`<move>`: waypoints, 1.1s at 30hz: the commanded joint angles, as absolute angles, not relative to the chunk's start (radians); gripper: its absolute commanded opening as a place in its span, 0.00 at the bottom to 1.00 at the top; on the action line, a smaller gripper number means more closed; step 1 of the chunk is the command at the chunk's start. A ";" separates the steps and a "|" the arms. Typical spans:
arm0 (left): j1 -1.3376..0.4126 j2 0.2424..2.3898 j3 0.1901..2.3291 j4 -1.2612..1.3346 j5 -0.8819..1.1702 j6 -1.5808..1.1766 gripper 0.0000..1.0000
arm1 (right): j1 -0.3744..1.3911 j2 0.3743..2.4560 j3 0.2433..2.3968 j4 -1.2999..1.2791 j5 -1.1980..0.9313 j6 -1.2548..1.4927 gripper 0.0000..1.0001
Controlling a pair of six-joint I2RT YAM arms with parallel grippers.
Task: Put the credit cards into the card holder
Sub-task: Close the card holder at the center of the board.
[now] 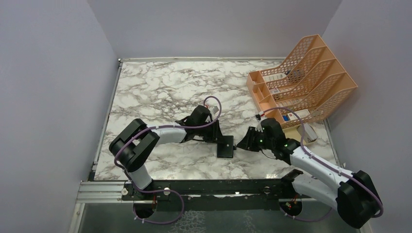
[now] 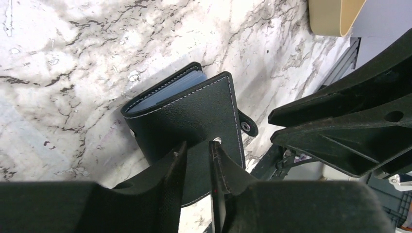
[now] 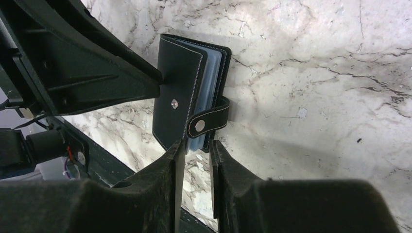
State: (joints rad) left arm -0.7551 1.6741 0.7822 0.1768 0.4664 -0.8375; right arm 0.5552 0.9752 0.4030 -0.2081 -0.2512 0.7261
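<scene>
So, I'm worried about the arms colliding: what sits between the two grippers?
Only the black card holder lies between the left gripper and the right gripper, both close against it. The top view shows this best.

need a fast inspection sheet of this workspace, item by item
surface: marble table, grey-veined
job's things: card holder sits between the two arms, snap tab undone; plastic sleeves show as pale blue edges inside it, no credit cards seen loose
clutter: orange mesh file rack and tan dish at the table's right side
grippers: left end effector fingers narrowly apart at the holder's cover, grip unclear; right end effector only partly open, just short of the tab
cables: purple cables run along both arms
surroundings: pale walls; otherwise nothing seen
</scene>
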 commanded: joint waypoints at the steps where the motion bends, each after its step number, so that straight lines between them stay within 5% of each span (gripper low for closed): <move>1: -0.761 1.695 0.816 0.172 0.427 -0.800 0.24 | 0.560 0.953 0.384 -0.164 -0.267 0.757 0.24; 33: -0.770 1.754 0.792 0.131 0.353 -0.788 0.20 | 0.560 1.070 0.383 -0.038 -0.308 0.847 0.34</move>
State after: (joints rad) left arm -0.7616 1.7218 0.8024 0.1680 0.4133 -0.8047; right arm 0.5552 1.0641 0.3912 -0.0719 -0.3046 0.8268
